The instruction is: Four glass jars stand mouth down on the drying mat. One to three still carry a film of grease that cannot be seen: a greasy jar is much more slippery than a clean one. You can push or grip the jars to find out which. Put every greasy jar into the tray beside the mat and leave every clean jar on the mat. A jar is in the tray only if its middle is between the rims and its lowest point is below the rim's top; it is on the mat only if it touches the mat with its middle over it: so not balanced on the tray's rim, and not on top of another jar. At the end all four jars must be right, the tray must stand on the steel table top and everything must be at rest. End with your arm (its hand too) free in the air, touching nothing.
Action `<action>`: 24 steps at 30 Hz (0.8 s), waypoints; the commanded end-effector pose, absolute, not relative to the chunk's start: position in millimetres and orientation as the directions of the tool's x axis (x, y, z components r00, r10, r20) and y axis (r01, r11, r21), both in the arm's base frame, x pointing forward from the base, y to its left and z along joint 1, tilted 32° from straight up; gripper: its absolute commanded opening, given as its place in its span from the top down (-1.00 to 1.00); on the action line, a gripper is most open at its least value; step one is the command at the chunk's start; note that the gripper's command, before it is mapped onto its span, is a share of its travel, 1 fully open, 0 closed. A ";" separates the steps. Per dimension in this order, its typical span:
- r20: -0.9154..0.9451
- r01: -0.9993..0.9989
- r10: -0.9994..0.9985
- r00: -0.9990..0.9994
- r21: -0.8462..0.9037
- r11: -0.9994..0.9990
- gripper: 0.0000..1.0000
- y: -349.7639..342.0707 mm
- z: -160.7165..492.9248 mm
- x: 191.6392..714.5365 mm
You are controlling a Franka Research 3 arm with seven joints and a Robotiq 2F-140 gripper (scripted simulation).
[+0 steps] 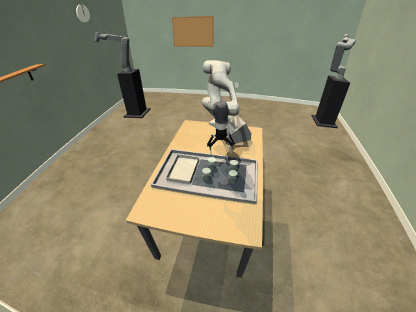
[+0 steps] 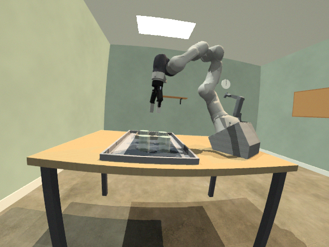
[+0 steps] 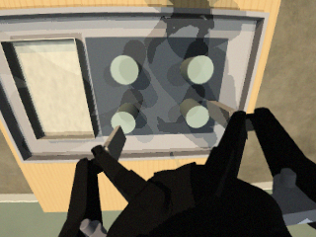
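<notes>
An empty, fully open gripper (image 2: 155,109) hangs high above four upturned jars (image 3: 124,68) on the mat (image 3: 158,51), apparently approaching; next, descend to test one.

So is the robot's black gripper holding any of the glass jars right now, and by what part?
Nothing is held. The black gripper hangs wide open above the four glass jars on the dark mat.

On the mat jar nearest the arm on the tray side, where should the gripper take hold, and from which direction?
Judging by its pose, grip the jar on its round side wall, coming straight down with the open gripper astride it. It stands upright, mouth down, closed base up, so there is no rim to pinch. Gaps separate it from its neighbours and the tray.
</notes>
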State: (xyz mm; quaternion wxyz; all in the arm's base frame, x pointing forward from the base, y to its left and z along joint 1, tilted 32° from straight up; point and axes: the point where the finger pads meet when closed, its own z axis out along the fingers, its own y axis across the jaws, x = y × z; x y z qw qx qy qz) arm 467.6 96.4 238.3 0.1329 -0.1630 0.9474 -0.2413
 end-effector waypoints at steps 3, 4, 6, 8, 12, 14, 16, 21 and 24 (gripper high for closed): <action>-0.198 -0.183 -0.312 -0.929 -0.488 0.854 -1.00 97.0 237.1 465.8; -0.237 -0.084 -0.219 -0.946 -0.476 0.876 -1.00 99.2 236.0 466.1; -0.237 -0.084 -0.219 -0.946 -0.476 0.876 -1.00 99.2 236.0 466.1; -0.237 -0.084 -0.219 -0.946 -0.476 0.876 -1.00 99.2 236.0 466.1; -0.271 0.005 -0.134 -0.953 -0.459 0.889 -1.00 100.9 234.8 465.5; -0.271 0.005 -0.134 -0.953 -0.459 0.889 -1.00 100.9 234.8 465.5; -0.271 0.005 -0.134 -0.953 -0.459 0.889 -1.00 100.9 234.8 465.5; -0.271 0.005 -0.134 -0.953 -0.459 0.889 -1.00 100.9 234.8 465.5; -0.280 0.033 -0.106 -0.954 -0.452 0.891 -1.00 101.3 234.2 465.0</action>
